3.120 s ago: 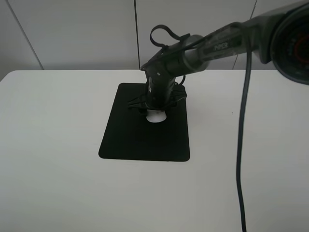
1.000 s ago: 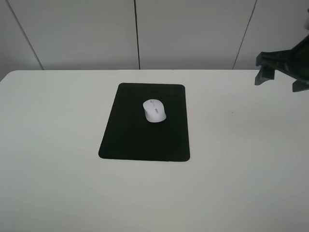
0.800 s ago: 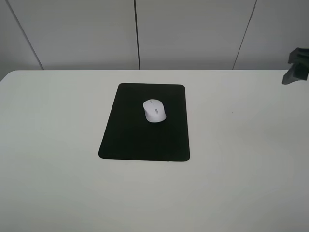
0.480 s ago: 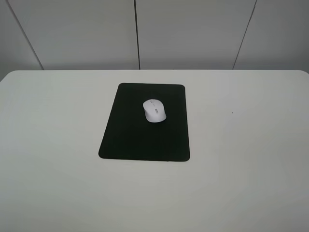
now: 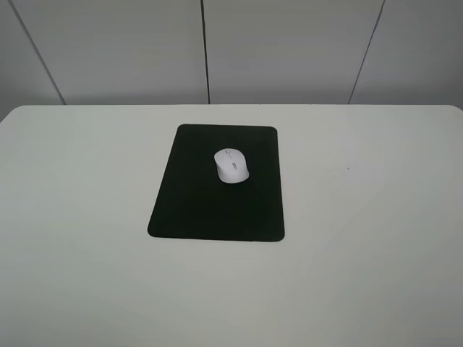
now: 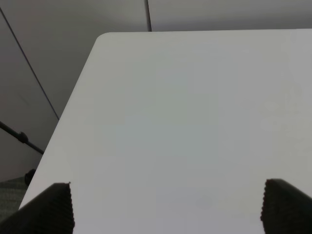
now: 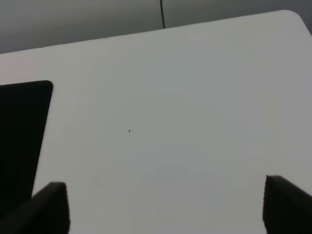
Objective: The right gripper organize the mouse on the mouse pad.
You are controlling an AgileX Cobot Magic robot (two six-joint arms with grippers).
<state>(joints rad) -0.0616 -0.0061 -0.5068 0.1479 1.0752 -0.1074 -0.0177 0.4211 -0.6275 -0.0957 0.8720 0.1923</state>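
Gone from the high view, the right gripper (image 7: 163,207) hangs with jaws apart, well clear of the mouse (image 5: 231,165) resting on the mouse pad (image 5: 206,210).

The exterior high camera sits up above the near side of the white table (image 5: 87,289), angled down and facing the back wall, far enough out to catch the whole mouse pad (image 5: 210,210). The left wrist cam looks down over the left gripper (image 6: 168,207) at the table's corner and the wall behind. The right wrist cam hangs over the right gripper (image 7: 165,204), facing the table's far edge. It shares the mouse pad's (image 7: 19,136) corner with the high view.
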